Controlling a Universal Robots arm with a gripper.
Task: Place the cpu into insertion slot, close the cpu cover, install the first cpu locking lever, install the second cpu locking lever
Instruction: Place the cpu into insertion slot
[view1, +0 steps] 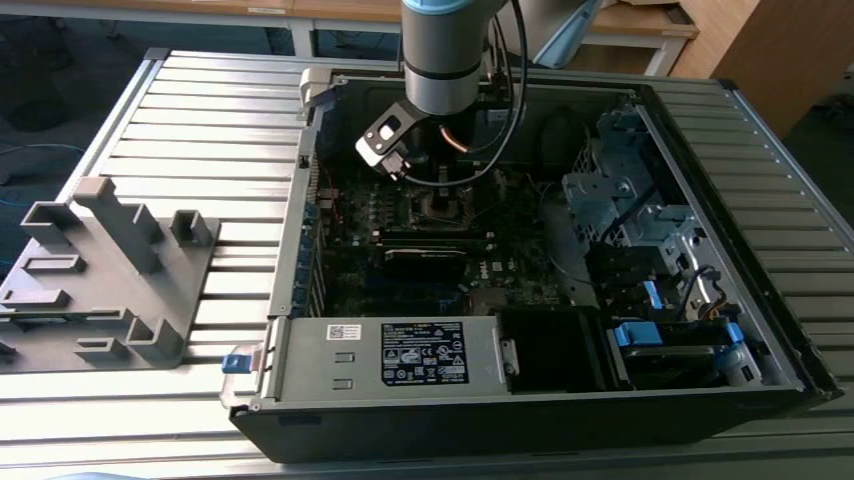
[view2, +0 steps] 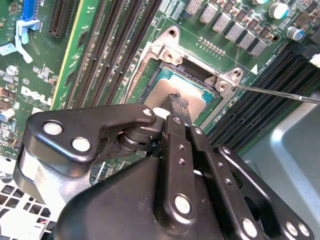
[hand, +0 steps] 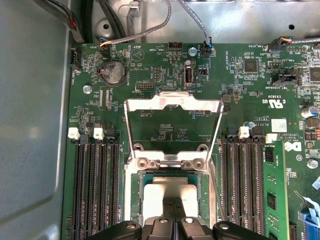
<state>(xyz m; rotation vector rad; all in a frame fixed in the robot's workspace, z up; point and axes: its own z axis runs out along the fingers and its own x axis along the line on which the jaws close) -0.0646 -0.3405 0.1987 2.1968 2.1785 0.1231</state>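
While the tool (hand: 174, 201) hangs with its fingers pressed together, pinching nothing I can make out, the cpu (hand: 159, 192) lies flat in the socket (hand: 136, 195) directly under the tips; whether they touch it I cannot tell. Its dull silver top sits level. Past the cpu, the cover (hand: 172, 101) lies swung fully open.

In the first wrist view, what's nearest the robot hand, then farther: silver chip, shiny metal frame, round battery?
From the hand:
1. Square silver-grey cpu, in the socket right by the hand.
2. Silvery metal cpu cover frame, flipped open beyond the socket.
3. Round silver coin battery, past the cover's corner.
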